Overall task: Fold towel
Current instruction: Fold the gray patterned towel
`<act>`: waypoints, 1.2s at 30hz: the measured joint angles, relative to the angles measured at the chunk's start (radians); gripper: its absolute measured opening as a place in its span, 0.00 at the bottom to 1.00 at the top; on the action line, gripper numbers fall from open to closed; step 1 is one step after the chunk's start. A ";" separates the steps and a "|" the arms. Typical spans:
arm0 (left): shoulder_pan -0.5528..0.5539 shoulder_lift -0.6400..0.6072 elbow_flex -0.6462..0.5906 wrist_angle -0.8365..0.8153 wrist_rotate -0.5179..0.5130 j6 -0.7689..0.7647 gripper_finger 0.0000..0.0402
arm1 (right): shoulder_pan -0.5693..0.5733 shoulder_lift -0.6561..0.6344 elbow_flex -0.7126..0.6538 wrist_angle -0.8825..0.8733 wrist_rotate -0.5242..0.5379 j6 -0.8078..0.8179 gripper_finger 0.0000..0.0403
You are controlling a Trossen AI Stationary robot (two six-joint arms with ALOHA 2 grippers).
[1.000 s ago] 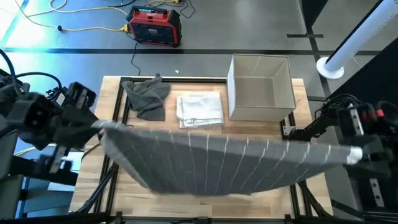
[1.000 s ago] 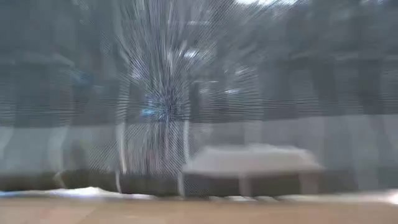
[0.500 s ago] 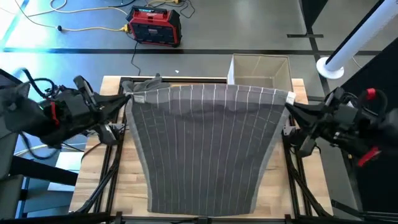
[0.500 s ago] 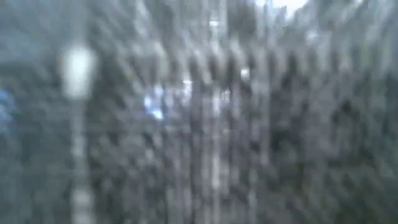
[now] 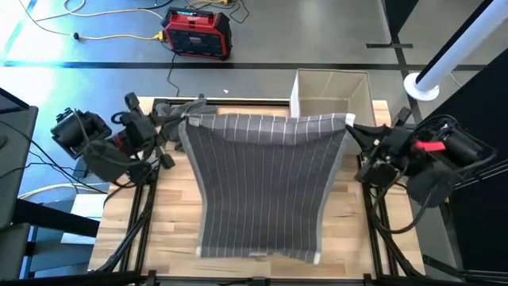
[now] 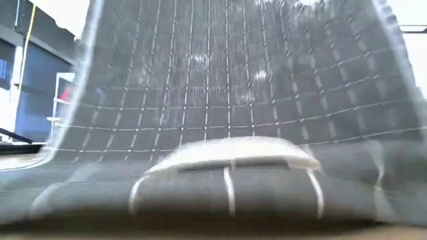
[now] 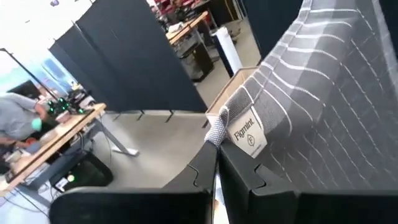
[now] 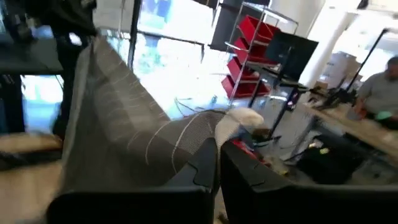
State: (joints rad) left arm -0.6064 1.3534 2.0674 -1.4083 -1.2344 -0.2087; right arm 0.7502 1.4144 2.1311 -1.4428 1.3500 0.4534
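A grey towel (image 5: pixel 262 183) with thin white stripes slopes from its two far corners, held up above the table's far part, down to its near end (image 5: pixel 254 248), which lies flat on the wooden table (image 5: pixel 171 230). My left gripper (image 5: pixel 178 125) is shut on the far-left corner. My right gripper (image 5: pixel 352 127) is shut on the far-right corner. In the low view the towel (image 6: pixel 227 113) fills the picture, its near hem (image 6: pixel 227 190) resting on the table. My left gripper pinches the towel's far-left corner (image 7: pixel 219 127) between its two fingers, beside the sewn label (image 7: pixel 247 135), coming in from the table's left. The corner is lifted clear and the cloth runs off it fairly taut. My right gripper pinches the far-right corner (image 8: pixel 231 119) between its two fingers, coming in from the table's right. That corner is lifted clear, and the far edge (image 5: pixel 266 121) spans between both grippers with a slight sag.
A crumpled grey cloth (image 5: pixel 176 110) lies at the table's far left, just behind the towel's corner. An open beige box (image 5: pixel 333 91) stands at the far right. A red device (image 5: pixel 197 33) and cables lie on the floor beyond.
Both grippers have swung from the table's near part toward its far edge and drawn closer together, keeping hold of the corners. The towel, which hung stretched wide between them, has been flung out: its lower end now lies spread on the table while the far edge stays lifted.
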 joint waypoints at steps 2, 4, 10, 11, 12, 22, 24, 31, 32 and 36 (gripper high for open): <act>0.025 -0.002 0.000 -0.010 0.075 0.000 0.00 | -0.026 -0.008 0.001 -0.022 -0.081 0.043 0.00; 0.042 0.000 -0.002 -0.031 0.147 -0.002 0.00 | -0.049 -0.005 0.001 -0.067 -0.158 0.107 0.00; 0.079 -0.001 -0.091 -0.142 0.295 -0.127 0.00 | -0.088 -0.011 -0.108 -0.126 -0.329 0.244 0.00; 0.088 -0.001 -0.117 -0.161 0.312 -0.151 0.00 | -0.093 -0.013 -0.138 -0.127 -0.353 0.262 0.00; 0.093 -0.001 -0.147 -0.161 0.323 -0.165 0.00 | -0.102 -0.017 -0.171 -0.126 -0.376 0.277 0.00; 0.137 -0.012 -0.457 -0.131 0.502 -0.204 0.00 | -0.130 -0.087 -0.550 -0.118 -0.482 0.423 0.00; 0.137 -0.013 -0.512 -0.109 0.584 -0.227 0.00 | -0.130 -0.103 -0.605 -0.080 -0.560 0.434 0.00; 0.126 -0.013 -0.692 0.008 0.887 -0.289 0.00 | -0.130 -0.147 -0.768 0.076 -0.882 0.454 0.00; 0.120 -0.013 -0.714 0.042 0.930 -0.288 0.00 | -0.130 -0.146 -0.782 0.101 -0.930 0.448 0.00; 0.092 -0.017 -0.812 0.218 1.030 -0.285 0.00 | -0.119 -0.150 -0.863 0.227 -1.053 0.437 0.00</act>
State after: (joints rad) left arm -0.5141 1.3360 1.2556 -1.1901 -0.2041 -0.4939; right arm 0.6311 1.2643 1.2686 -1.2158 0.2973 0.8905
